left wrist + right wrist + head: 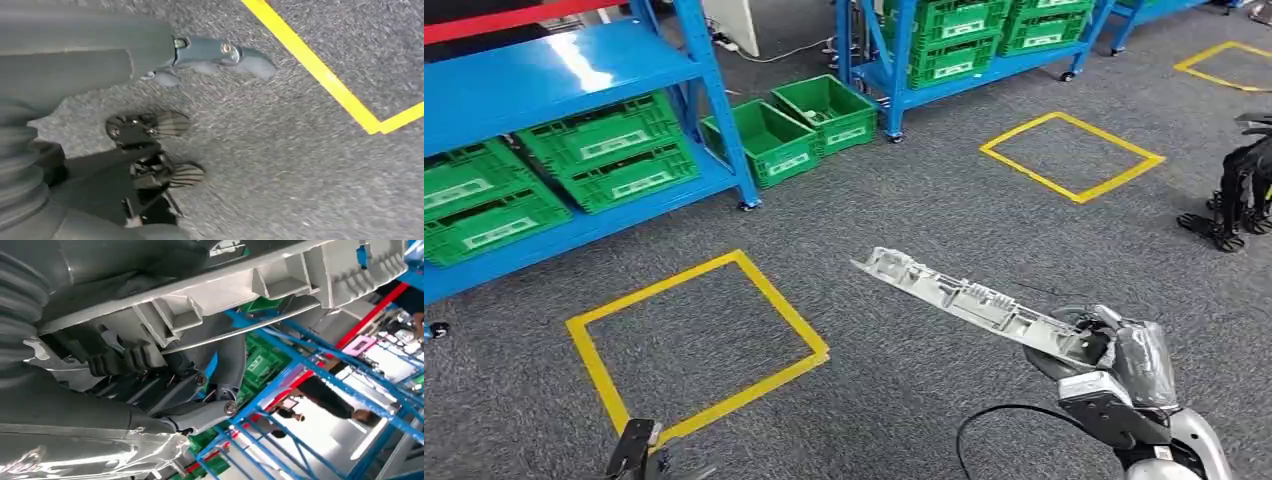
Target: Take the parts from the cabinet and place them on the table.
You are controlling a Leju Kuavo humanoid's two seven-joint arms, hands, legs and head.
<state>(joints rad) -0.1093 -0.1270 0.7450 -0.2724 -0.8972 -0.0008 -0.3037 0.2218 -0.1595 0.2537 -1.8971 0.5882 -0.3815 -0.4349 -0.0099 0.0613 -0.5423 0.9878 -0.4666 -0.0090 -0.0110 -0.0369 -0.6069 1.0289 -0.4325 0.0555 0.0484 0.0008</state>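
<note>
A long grey plastic part [954, 295] with ribs and clips is held at one end by my right hand [1124, 355]. It sticks out to the left and away, above the grey carpet. In the right wrist view the part's ribbed underside [280, 275] runs across the hand [125, 360], whose dark fingers press against it. My left hand [636, 452] hangs low at the bottom left beside a yellow tape square. Its thumb [220, 52] is stretched out over the carpet with nothing in it.
Blue shelving [554, 70] with green crates [604, 150] stands at the left. Two more green crates [809, 120] sit on the floor. A second blue rack [944, 50] stands behind. Yellow tape squares [694, 340] [1072, 155] mark the carpet. A dark machine [1239, 195] stands at the right.
</note>
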